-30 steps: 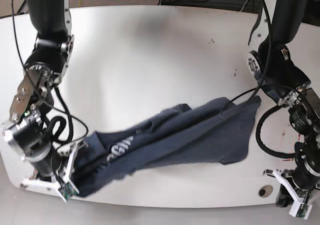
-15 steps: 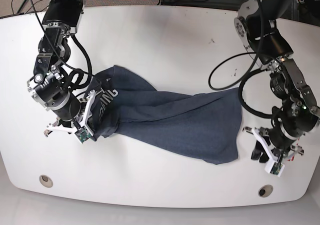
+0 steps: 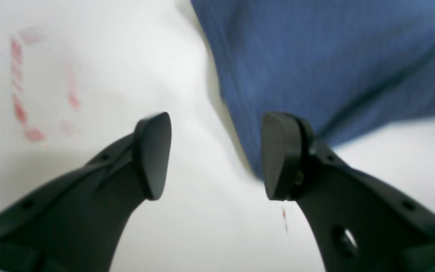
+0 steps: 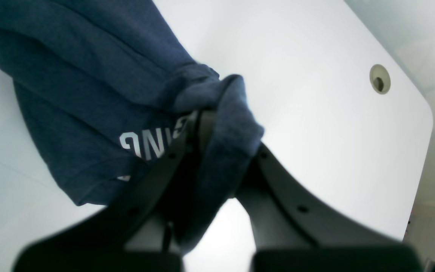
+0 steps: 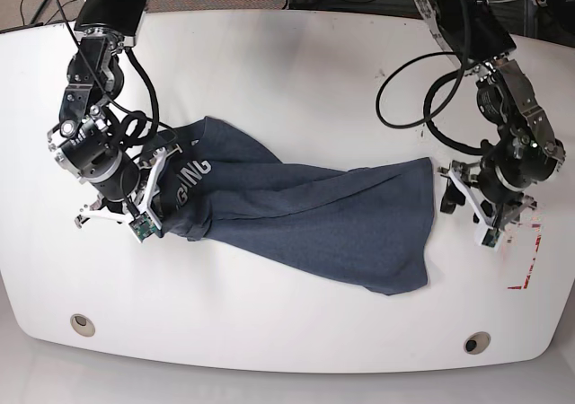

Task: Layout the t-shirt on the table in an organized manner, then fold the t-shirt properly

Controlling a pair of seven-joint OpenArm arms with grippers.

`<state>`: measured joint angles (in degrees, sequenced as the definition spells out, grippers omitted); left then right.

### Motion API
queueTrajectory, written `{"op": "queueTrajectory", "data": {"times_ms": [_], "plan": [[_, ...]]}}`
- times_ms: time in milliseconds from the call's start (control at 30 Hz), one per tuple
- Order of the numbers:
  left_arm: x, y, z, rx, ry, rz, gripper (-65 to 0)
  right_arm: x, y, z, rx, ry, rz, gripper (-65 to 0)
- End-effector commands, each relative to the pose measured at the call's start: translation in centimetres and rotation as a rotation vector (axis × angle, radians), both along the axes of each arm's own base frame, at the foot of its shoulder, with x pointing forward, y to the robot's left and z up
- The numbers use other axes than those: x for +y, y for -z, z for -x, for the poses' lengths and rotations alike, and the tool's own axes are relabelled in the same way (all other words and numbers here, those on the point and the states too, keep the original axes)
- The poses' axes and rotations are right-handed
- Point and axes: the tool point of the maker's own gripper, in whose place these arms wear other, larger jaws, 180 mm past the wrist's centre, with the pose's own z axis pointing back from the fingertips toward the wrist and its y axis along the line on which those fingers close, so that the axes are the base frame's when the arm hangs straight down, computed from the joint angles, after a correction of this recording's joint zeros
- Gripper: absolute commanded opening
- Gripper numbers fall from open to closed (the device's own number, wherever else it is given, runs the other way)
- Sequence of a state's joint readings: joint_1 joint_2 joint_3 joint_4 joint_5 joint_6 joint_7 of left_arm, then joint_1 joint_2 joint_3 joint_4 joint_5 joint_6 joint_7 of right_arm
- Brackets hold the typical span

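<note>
Navy fabric: the t-shirt (image 5: pixel 305 220) lies crumpled across the white tabletop (image 5: pixel 269 72), held by the right gripper only.
Right gripper (image 4: pixel 217 124): clamped on a bunched fold beside the white lettering (image 4: pixel 147 143).
Left gripper (image 3: pixel 215 155): jaws apart, empty, the shirt's edge just ahead.
Red mark (image 3: pixel 42 83): left of that gripper.

1. The t-shirt (image 4: pixel 100 94) print is partly covered by the right gripper's fingers (image 4: pixel 179 151).
2. The red rectangle mark (image 3: pixel 42 83) looks blurred.
3. The surface (image 5: pixel 287 90) is cut off at both side edges.
</note>
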<state>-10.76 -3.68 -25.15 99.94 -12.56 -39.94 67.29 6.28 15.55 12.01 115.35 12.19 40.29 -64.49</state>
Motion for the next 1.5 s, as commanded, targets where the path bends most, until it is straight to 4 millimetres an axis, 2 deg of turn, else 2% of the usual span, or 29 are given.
{"op": "queueTrajectory", "data": {"times_ms": [0,133,533,933,1200,1467], "plan": [[0.0,-0.7,-0.1,-0.035,0.007,0.005,-29.0,0.0,-1.5,-0.6,-0.055,-0.007,-0.007,-65.0],[-0.1,1.7,0.9,0.030,0.005,0.031,-29.0,0.0,-1.3,-0.4,-0.048,-0.007,-0.007,-65.0],[-0.7,7.3,2.0,0.144,-0.015,0.152,-29.0,0.7,-0.5,0.1,-0.031,-0.009,-0.032,-65.0],[-2.7,8.8,1.1,0.165,-0.019,0.251,-29.0,0.7,0.0,0.4,-0.016,-0.006,-0.034,-65.0],[-4.3,11.0,1.1,0.204,-0.023,0.333,-29.0,-0.5,-0.3,0.5,-0.026,0.033,-0.038,-65.0],[-5.2,11.7,0.6,0.220,-0.020,0.372,-29.6,-1.2,-0.5,0.5,-0.031,0.052,-0.038,-65.0]]}}
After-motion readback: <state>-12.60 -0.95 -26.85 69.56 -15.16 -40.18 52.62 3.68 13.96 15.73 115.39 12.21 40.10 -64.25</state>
